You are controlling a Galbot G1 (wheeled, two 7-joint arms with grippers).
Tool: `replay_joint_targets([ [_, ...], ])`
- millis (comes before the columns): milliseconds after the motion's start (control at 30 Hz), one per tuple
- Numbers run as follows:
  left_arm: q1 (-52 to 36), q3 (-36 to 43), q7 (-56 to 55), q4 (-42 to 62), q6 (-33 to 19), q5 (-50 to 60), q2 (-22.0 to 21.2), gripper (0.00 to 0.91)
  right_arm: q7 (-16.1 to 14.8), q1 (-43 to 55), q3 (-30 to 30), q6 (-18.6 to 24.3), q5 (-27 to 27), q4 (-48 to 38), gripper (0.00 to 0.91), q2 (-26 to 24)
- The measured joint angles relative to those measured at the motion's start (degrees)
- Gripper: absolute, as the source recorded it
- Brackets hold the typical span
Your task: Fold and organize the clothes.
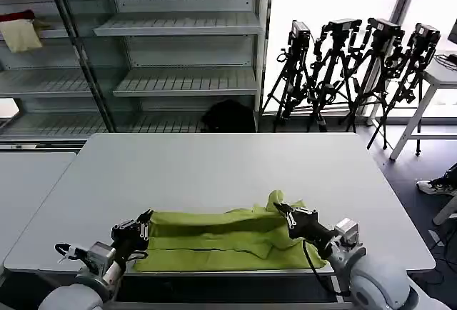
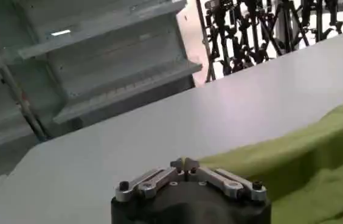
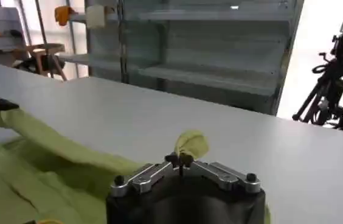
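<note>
The long grey table (image 1: 214, 174) spreads wide under the head camera, and the lime-green T-shirt (image 1: 228, 242) lies down at 6 o'clock on it, hard against the near edge. It sits as a long, low band running from 9 to 3 o'clock, with layers already lapped over one another, so the fold looks partly made rather than finished.

Both arms are on it, one at each end, and that pairing makes sense: a limp shirt only carries a straight crease if both ends travel together. At the 9 o'clock end, the left gripper (image 1: 143, 226) has its fingers clenched on the far edge of the T-shirt; the left wrist view shows the tips pinched together with green cloth (image 2: 293, 158) running off from them. At the 3 o'clock end, the right gripper (image 1: 283, 213) is likewise closed on the shirt, and a small tuft of fabric (image 3: 190, 145) pokes up past its tips, so it grasps a bunched corner rather than a flat hem.

The far edge between them rides slightly raised, apparently kept taut to stop sagging.

Behind the table at 12 o'clock stands empty shelving (image 1: 178, 38), and at 2 o'clock a row of black tripods (image 1: 350, 67).
</note>
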Motion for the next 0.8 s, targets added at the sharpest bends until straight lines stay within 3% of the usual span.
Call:
replay_joint_targets([
  [467,3.0,0.7,-1.0,0.1,-1.3,2.2,-1.7,0.0,2.0,-6.6,0.9,1.3,-0.9,1.4,0.0,0.5],
  [800,3.1,2.2,-1.8,1.2,-2.0,2.9,-2.9,0.02,5.6,-8.1,0.5,2.9,-0.9,1.2,0.0,1.9],
])
